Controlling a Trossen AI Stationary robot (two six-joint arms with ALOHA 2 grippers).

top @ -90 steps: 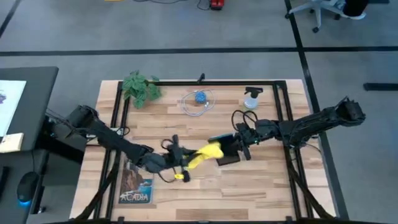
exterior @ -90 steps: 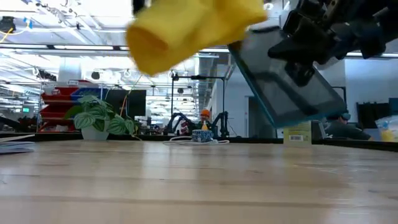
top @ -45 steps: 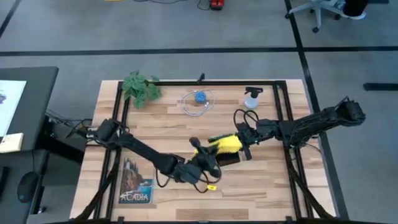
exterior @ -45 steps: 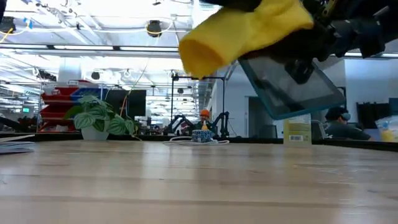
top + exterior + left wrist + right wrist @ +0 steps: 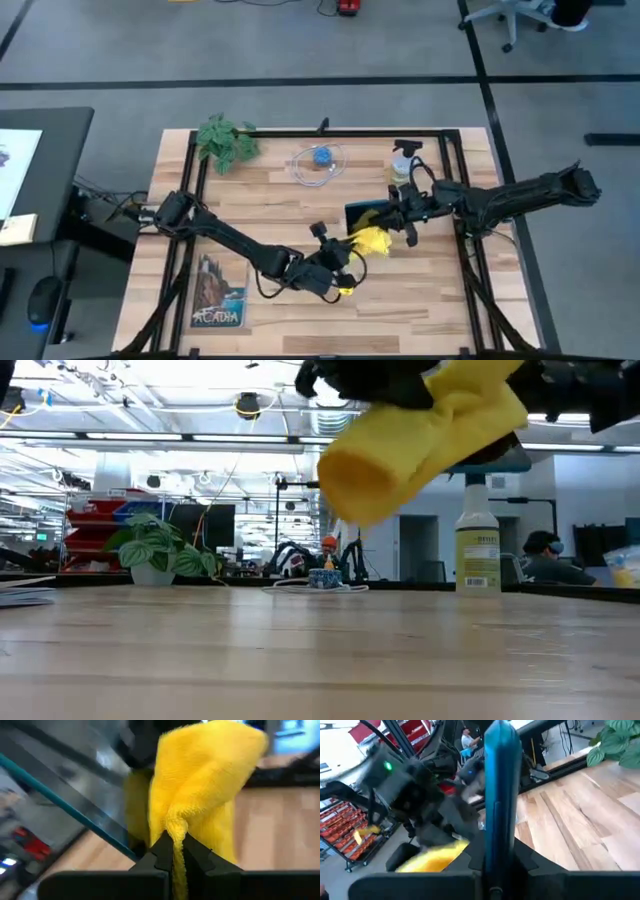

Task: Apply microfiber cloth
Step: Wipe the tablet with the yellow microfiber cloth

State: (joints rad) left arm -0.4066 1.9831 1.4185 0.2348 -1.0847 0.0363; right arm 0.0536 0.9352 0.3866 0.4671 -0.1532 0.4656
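**High view: yellow cloth meets the tablet in the air**

The left hand [image 5: 345, 262] pinches the microfiber cloth [image 5: 370, 240] between its two fingers — the left wrist view shows a fold of the yellow cloth squeezed tight there. The right hand [image 5: 398, 212] holds the dark tablet [image 5: 366, 213] by its edge, up off the table [image 5: 260, 200].

The cloth hangs in the air near the middle of the table, right against the tablet. It lies just beyond the left hand, on the side toward the right hand. The left hand is the one that can rub with it. I think the rubbing is already under way. The tablet's flat face tilts toward the cloth, so the cloth should slide along that face.
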